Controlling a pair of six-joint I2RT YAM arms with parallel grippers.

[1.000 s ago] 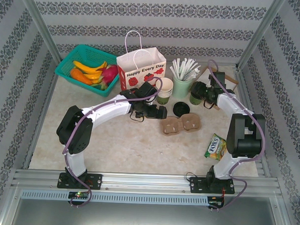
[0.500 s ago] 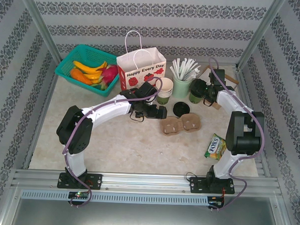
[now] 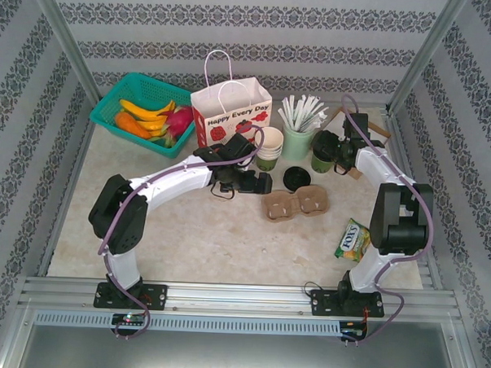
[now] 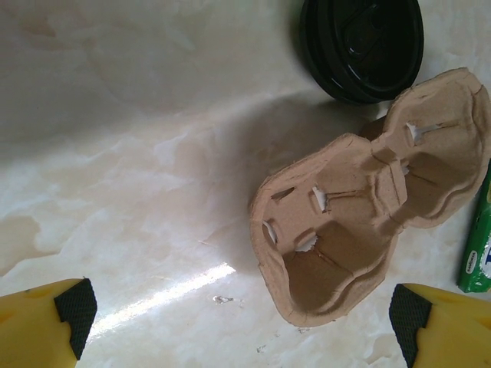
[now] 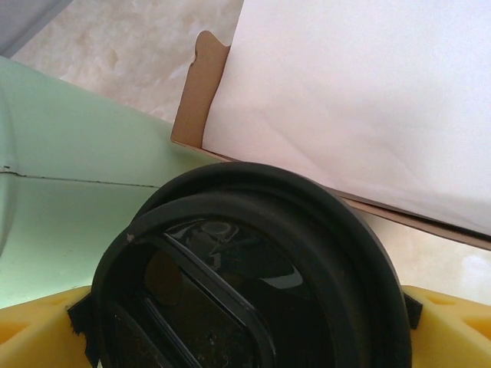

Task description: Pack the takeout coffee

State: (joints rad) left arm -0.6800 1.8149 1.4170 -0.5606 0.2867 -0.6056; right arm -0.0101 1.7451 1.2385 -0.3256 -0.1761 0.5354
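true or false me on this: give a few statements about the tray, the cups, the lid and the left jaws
The carrier tray has nothing in its wells. True.
The dark green cup sits in the carrier tray. False: it stands on the table, apart from the tray, beside the mint cup.
A loose black lid lies on the table next to the tray. True.
The left gripper's jaws are shut. False: they stand wide open.
The white straws lie flat on the table. False: they stand in the mint cup.
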